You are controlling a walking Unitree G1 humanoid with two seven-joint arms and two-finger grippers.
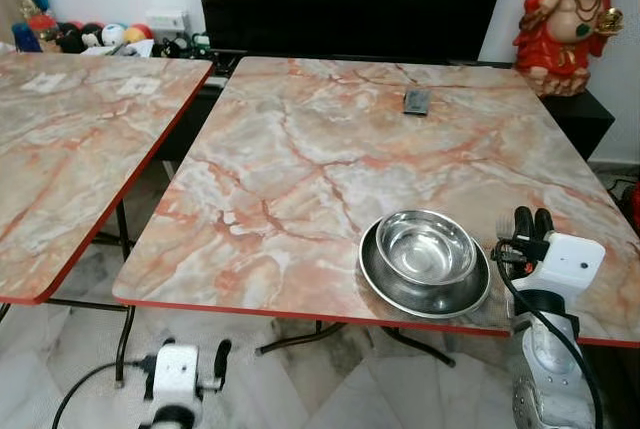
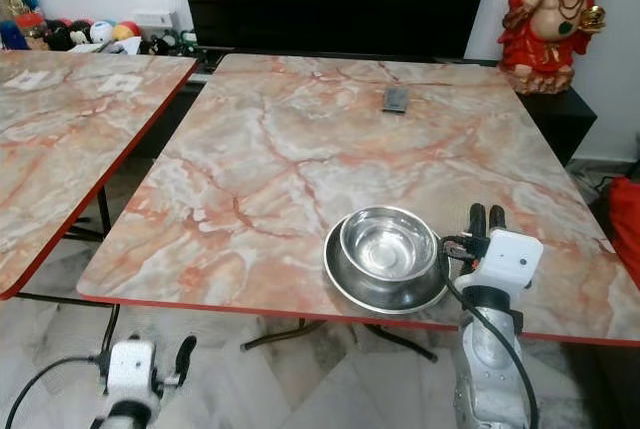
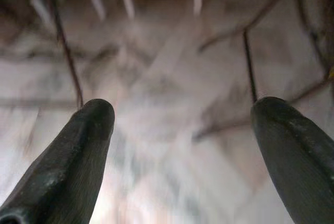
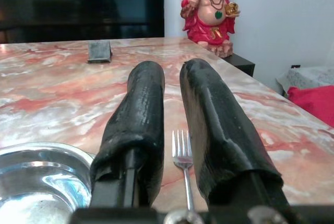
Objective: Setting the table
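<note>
The left gripper (image 1: 222, 361) hangs below the table edge at 7 o'clock in the head views; its wrist view shows its fingers (image 3: 78, 151) spread wide over blurred floor and table legs, holding nothing. It is moving.

On the marble-pattern table (image 1: 300, 169), a steel bowl (image 1: 425, 247) sits inside a steel plate (image 1: 385, 289) near the front edge, at about 5 o'clock. A small dark flat object (image 1: 416, 101) lies far back at 12 o'clock; its type cannot be determined.

The right gripper (image 1: 528, 222) is raised just beside the plate, at its 3 o'clock side. In the right wrist view a fork (image 4: 182, 157) lies below its fingers (image 4: 138, 119), tines pointing toward the far edge, on the tabletop. The jaws stand nearly together with a narrow, empty gap; they do not hold the fork.

Assessment: the fork already lies beside the plate, clear of the gripper.

A red figurine (image 1: 572, 19) stands at 2 o'clock. No brand, label or legible writing can be read.
</note>
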